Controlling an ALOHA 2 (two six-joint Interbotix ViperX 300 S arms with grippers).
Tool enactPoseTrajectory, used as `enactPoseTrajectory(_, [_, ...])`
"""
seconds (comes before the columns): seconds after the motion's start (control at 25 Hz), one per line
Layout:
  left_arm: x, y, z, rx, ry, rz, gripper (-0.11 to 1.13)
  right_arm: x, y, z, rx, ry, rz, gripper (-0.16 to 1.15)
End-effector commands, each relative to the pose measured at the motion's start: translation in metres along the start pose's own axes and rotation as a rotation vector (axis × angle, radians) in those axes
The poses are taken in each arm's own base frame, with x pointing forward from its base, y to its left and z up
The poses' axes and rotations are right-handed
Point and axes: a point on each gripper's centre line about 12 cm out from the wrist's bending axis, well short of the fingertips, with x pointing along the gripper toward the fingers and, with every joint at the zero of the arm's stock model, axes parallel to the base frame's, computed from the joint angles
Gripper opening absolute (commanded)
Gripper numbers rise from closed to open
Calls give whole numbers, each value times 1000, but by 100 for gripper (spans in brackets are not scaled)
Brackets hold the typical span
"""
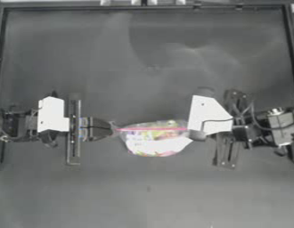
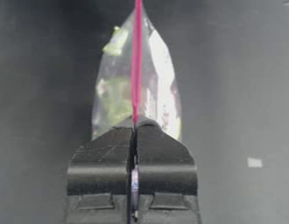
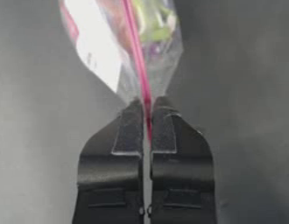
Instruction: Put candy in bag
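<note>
Held above the dark bench [image 1: 143, 58], the bag [image 1: 154, 139] hangs between the left claw [image 1: 109, 129] and right claw [image 1: 196, 133], each clamped on one end of its pink strip. The hold looks best kept taut and level. Only the left wrist view shows the candy [image 2: 116, 41], apparently inside.

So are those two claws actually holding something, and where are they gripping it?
Yes. Both hold the bag by its pink-red zip strip: the left gripper is shut on the strip's left end, the right gripper on its right end, stretching it between them.
</note>
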Motion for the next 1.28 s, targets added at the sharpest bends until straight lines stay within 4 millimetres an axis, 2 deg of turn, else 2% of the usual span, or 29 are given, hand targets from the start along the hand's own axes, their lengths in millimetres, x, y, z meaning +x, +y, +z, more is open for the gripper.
enactPoseTrajectory(0.04, [0,1,5,-4,-15,2,4,-12,-4,-6,29,-10,1,4])
enactPoseTrajectory(0.8, [0,1,4,-5,-12,3,4,-8,-3,-15,22,6,2,4])
enactPoseTrajectory(1.04, [1,1,4,-5,-12,5,4,-11,-1,-9,23,-26,17,4])
enactPoseTrajectory(1.28, [5,1,3,-5,-4,3,4,-18,6,6,22,-104,61,4])
